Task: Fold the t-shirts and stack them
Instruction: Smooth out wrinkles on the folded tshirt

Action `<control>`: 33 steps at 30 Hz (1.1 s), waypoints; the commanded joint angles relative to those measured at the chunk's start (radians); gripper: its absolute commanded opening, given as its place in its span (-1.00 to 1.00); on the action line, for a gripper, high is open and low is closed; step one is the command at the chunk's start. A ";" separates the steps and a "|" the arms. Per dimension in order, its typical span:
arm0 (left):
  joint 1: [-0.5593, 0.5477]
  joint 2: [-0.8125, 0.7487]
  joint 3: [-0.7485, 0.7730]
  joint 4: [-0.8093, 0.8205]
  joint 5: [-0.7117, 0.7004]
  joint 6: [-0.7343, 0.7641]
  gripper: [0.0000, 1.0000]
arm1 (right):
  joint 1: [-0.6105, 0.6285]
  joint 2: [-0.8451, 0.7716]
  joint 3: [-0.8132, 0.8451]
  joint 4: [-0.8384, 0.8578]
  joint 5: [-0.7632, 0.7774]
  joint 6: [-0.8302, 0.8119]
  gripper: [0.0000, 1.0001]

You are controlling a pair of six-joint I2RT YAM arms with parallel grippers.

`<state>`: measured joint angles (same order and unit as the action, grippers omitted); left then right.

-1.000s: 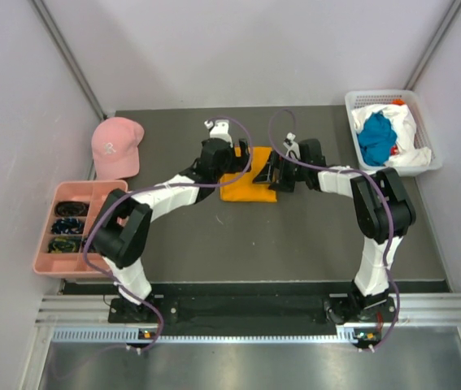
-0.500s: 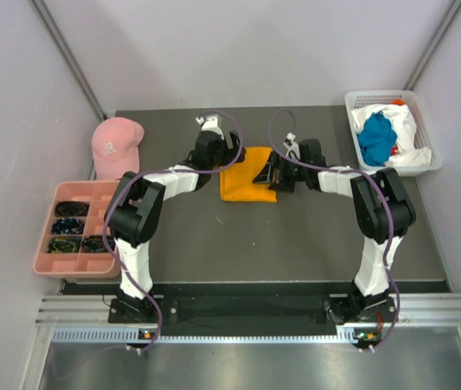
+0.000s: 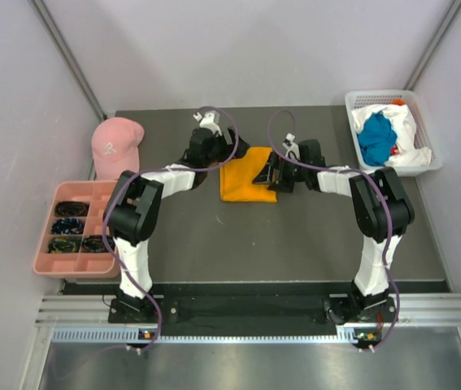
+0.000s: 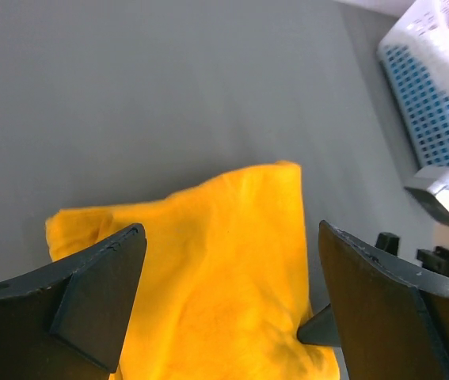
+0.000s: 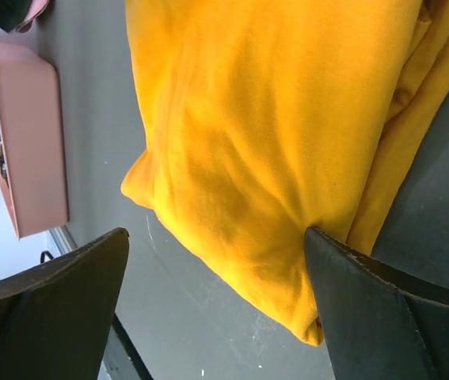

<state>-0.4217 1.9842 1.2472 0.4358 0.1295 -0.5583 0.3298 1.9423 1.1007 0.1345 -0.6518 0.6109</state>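
Orange shirt [image 3: 245, 185] lies folded on counter [image 3: 214, 236]. Left hand [image 4: 230, 229] wide, just off its left edge. Right hand [image 5: 216, 233] wide, at its right edge.

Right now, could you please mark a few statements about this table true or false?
1. The bright orange-yellow cloth t-shirt lies on the dark table. True.
2. The teal-blue cloth shirt lies beside it on the table. False: it sits in the white plastic basket.
3. The left claw and right claw are both open. True.
4. The pink baseball cap sits in the pink compartment tray. False: it lies on the table, behind the tray.
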 commanded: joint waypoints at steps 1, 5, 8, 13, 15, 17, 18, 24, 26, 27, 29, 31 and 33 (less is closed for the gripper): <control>0.038 -0.018 0.001 0.171 0.134 -0.069 0.88 | 0.015 0.043 0.019 -0.032 -0.006 -0.016 0.86; 0.055 0.066 -0.003 0.280 0.211 -0.202 0.88 | 0.015 0.046 0.019 -0.038 -0.006 -0.022 0.86; 0.069 0.125 0.008 0.360 0.269 -0.274 0.88 | 0.014 0.047 0.021 -0.044 -0.003 -0.026 0.86; 0.077 0.166 0.017 0.411 0.315 -0.328 0.88 | 0.015 0.055 0.030 -0.056 0.004 -0.036 0.86; 0.077 0.168 0.011 0.411 0.317 -0.328 0.88 | 0.015 0.063 0.034 -0.058 0.003 -0.036 0.86; 0.077 0.169 0.008 0.412 0.317 -0.328 0.88 | 0.015 0.067 0.037 -0.055 -0.002 -0.034 0.86; 0.075 0.171 0.008 0.412 0.317 -0.328 0.88 | 0.015 0.072 0.037 -0.053 -0.002 -0.033 0.86; 0.075 0.191 0.020 0.379 0.292 -0.318 0.88 | 0.015 0.073 0.039 -0.058 -0.002 -0.034 0.86; 0.075 0.188 0.020 0.354 0.265 -0.290 0.88 | 0.015 0.073 0.041 -0.059 -0.002 -0.036 0.86; 0.075 0.188 0.020 0.331 0.254 -0.279 0.88 | 0.015 0.073 0.041 -0.059 -0.002 -0.034 0.86; 0.075 0.188 0.021 0.310 0.220 -0.249 0.88 | 0.015 0.073 0.041 -0.062 -0.002 -0.036 0.86; 0.075 0.194 0.024 0.270 0.196 -0.221 0.88 | 0.015 0.075 0.042 -0.065 0.000 -0.037 0.86; 0.075 0.197 0.032 0.236 0.150 -0.200 0.88 | 0.015 0.073 0.041 -0.068 0.000 -0.040 0.86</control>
<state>-0.3477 2.1696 1.2472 0.7273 0.3607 -0.8291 0.3290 1.9732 1.1339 0.1238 -0.6819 0.6037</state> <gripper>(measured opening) 0.939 0.926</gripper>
